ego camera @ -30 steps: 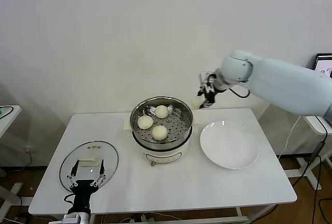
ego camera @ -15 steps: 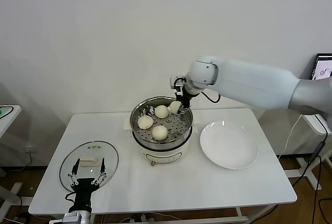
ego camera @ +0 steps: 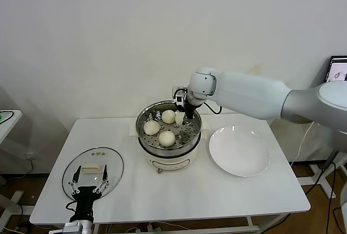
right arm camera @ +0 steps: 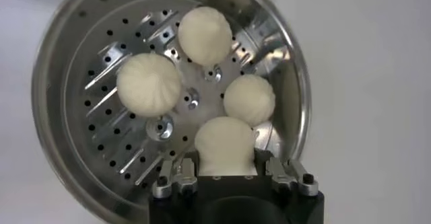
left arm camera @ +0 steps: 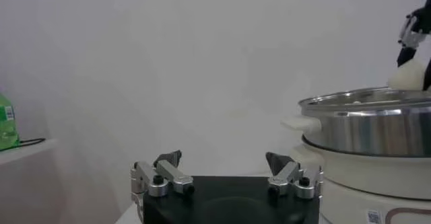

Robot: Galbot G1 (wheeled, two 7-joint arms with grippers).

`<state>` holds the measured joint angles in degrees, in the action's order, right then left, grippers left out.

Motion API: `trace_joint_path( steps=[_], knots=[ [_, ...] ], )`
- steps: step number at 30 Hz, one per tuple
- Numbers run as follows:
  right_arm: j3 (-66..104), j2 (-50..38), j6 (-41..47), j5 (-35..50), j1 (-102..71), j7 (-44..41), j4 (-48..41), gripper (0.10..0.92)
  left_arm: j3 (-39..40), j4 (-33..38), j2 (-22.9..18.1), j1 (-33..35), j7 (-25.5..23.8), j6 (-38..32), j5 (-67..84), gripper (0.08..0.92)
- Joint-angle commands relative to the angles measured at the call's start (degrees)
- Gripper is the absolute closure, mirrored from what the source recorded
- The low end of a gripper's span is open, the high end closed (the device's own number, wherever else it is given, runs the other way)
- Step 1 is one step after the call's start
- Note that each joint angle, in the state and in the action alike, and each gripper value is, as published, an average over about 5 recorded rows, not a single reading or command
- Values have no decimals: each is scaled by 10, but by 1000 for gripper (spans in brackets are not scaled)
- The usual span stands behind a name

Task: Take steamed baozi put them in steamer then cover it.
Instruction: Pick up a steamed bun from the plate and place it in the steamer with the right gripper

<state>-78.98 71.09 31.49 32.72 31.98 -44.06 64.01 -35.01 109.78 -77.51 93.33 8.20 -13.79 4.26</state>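
**Four Baozi at the Steamer, One in the Right Gripper's Grip**

Three steamed baozi (ego camera: 166, 137) lie on the perforated floor of the steamer (ego camera: 145, 116), spaced apart from one another. The fourth baozi (right arm camera: 225, 144) is clamped between the fingers of the right gripper (ego camera: 181, 117), which hangs inside the basket on the side toward the white plate (ego camera: 239, 151). In the right wrist view the held bun sits just beside its nearest neighbour (right arm camera: 249, 99) and close to the steel wall; bare perforated floor remains on the basket's opposite side.

The cover (ego camera: 92, 172) lies flat on the table (ego camera: 217, 190) near its left front corner, cream handle (ego camera: 91, 168) up, well apart from the steamer. The left gripper (ego camera: 90, 182) hovers over the lid's near edge with its fingers spread wide, gripping nothing.

Open tabletop lies between lid and steamer, and along the front edge ahead of the plate. The plate sits just beside the steamer base, not touching it.
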Motion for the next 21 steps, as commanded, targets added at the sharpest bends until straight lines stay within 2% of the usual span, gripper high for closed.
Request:
trace_joint_path(
  steps=[1, 21],
  knots=[
    [4, 14, 2, -6, -27, -3, -24, 508, -2, -2, 1, 1, 0, -2, 0, 177],
    [13, 20, -10, -35, -51, -13, -44, 508, -4, -3, 1, 2, 0, -2, 2, 177]
  ],
)
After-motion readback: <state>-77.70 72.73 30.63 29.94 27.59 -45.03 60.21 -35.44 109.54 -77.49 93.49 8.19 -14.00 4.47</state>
